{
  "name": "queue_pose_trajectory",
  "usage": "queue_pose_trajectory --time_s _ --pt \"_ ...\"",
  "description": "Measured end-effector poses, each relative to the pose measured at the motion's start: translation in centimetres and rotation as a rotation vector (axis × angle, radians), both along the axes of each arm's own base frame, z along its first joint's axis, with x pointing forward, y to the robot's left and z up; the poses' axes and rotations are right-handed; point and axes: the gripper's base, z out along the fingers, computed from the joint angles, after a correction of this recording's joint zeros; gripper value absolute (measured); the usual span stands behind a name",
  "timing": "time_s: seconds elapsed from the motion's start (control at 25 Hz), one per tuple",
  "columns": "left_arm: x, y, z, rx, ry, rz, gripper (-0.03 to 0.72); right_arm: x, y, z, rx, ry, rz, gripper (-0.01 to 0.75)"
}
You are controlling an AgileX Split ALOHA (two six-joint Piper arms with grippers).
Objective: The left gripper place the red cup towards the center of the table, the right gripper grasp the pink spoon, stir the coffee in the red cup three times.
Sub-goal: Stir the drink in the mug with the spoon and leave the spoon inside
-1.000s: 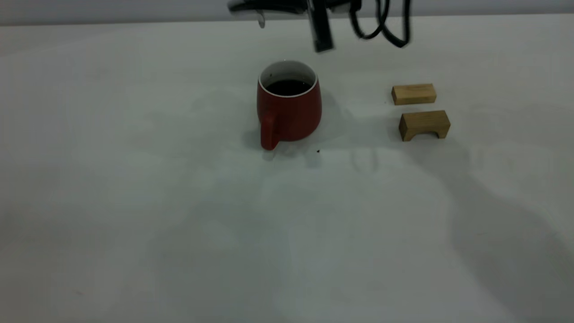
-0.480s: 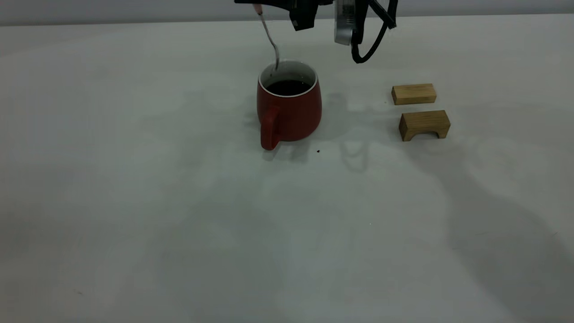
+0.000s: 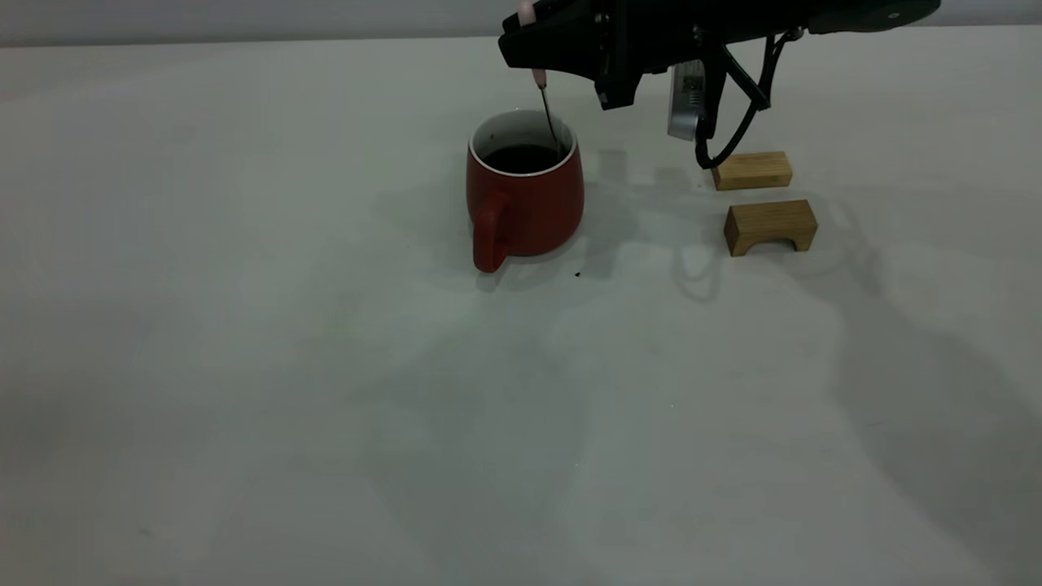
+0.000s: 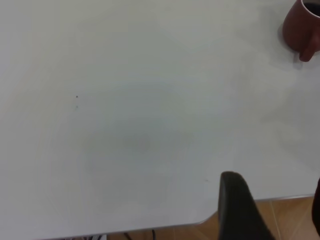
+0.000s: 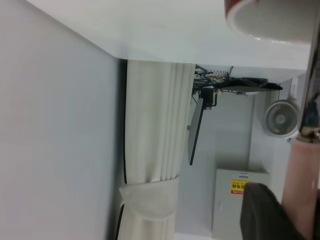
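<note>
The left gripper [image 4: 240, 210] is out of the exterior view. Its wrist camera shows one dark finger over the table [image 3: 244, 366] edge, with the cup well off from it; whether its fingers are spread or together cannot be told.

The cup [image 3: 525, 195] stands upright near the table's centre, its handle turned toward 7 o'clock and its coffee [image 3: 523, 158] dark and flat. By the look of it the placing is done and stirring is the step in hand.

The spoon [image 3: 544, 102] stands nearly upright, its long axis running from 12 down to 6. The pink handle is at the top and the grey neck dips inside the rim at the cup's 2 o'clock side. Its bowl is hidden.

The right gripper [image 3: 533, 45] reaches in from 3 o'clock, directly above the cup, and pinches the spoon's handle. It is plainly the nearer arm. The coming circles depend on the spoon staying upright and inside the rim.

The two wooden blocks [image 3: 769, 226] sit apart at the cup's 3 o'clock.
</note>
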Motion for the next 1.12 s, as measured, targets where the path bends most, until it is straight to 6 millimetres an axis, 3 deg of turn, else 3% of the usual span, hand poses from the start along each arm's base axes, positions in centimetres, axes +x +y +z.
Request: queue_pose_trajectory --time_s 0.32,0.52,0.72,0.92,1.12 --pt "0.0 0.0 0.0 0.000 0.000 0.000 0.436 -1.6 2.6 -2.4 0.043 0.110 0.069 0.126" --pt "0.0 0.0 0.0 0.000 0.000 0.000 0.436 -0.3 3.9 -2.8 0.076 0.032 0.117 0.126" --pt "0.0 0.0 0.0 0.000 0.000 0.000 0.436 0.4 2.7 -2.8 0.079 0.010 0.096 0.126" --pt "0.0 0.0 0.0 0.000 0.000 0.000 0.436 -1.1 0.8 -3.2 0.035 0.087 0.040 0.126" --pt "0.0 0.0 0.0 0.000 0.000 0.000 0.436 -1.6 2.1 -3.0 0.058 0.080 0.090 0.126"
